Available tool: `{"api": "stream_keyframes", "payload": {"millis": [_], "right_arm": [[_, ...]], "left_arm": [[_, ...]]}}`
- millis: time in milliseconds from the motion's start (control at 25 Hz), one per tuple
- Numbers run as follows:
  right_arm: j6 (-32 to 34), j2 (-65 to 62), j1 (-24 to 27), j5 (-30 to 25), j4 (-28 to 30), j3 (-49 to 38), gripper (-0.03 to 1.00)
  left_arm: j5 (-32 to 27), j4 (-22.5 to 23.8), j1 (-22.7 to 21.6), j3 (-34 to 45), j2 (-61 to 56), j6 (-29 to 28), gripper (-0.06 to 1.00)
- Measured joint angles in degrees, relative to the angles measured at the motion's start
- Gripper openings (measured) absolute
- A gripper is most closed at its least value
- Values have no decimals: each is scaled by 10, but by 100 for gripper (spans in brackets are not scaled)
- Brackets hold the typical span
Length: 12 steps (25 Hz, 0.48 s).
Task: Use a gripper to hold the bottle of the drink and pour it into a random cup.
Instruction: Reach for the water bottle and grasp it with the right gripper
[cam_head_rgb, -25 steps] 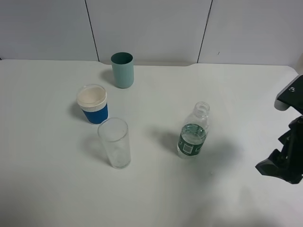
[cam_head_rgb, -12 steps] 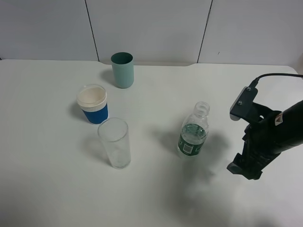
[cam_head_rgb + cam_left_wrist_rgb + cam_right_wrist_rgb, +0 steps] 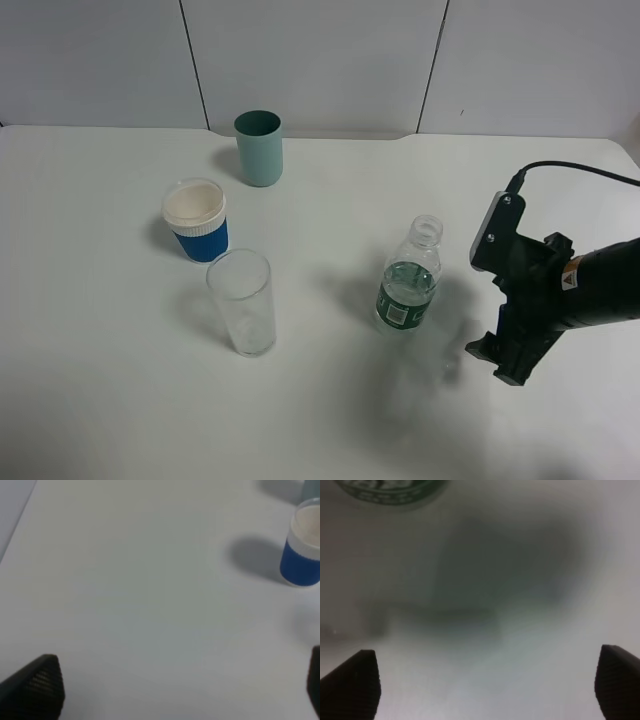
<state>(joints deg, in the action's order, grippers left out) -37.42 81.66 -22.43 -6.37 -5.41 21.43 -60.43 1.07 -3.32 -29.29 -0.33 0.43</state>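
- The right end effector [image 3: 505, 362] hangs low over the near right of the counter [image 3: 100, 400], jaws spread wide and holding nothing. It is just beside the bottle but not touching it.
- Its wrist camera shows both fingertips [image 3: 351, 686] far apart. Between them is only blurred counter, with the bottle's green label [image 3: 390, 489] at the edge of the picture.
- The left end effector [image 3: 175, 690] appears only in its own wrist view, also released, with the blue cup [image 3: 301, 550] ahead of it.
- The tall clear glass [image 3: 242, 302] stands upright near the front left; I cannot tell whether it holds anything.
- The bottle of the drink [image 3: 408, 285] stands upright and uncapped right of the glass, with clear liquid in its lower part.
- The blue cup [image 3: 198, 222] with a white rim stands just behind the glass.
- The teal cup [image 3: 259, 148] stands farthest back, with nothing between the end effector and the bottle.
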Motion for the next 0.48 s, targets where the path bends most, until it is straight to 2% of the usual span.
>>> {"api": "stream_keyframes", "payload": {"millis": [160,240,320,480], "right_arm": [[3,0,-18,92,12,-32,84],[25,0,-20,122,23,-39,83],[66,0,-20,140,46,-42,83],[199,0,-20,172,119,-44,83]], "left_arm": [[0,0,0,0,0,0,98],[0,0,0,0,0,0,98],[0,0,0,0,0,0,98],[0,0,0,0,0,0,98]]}}
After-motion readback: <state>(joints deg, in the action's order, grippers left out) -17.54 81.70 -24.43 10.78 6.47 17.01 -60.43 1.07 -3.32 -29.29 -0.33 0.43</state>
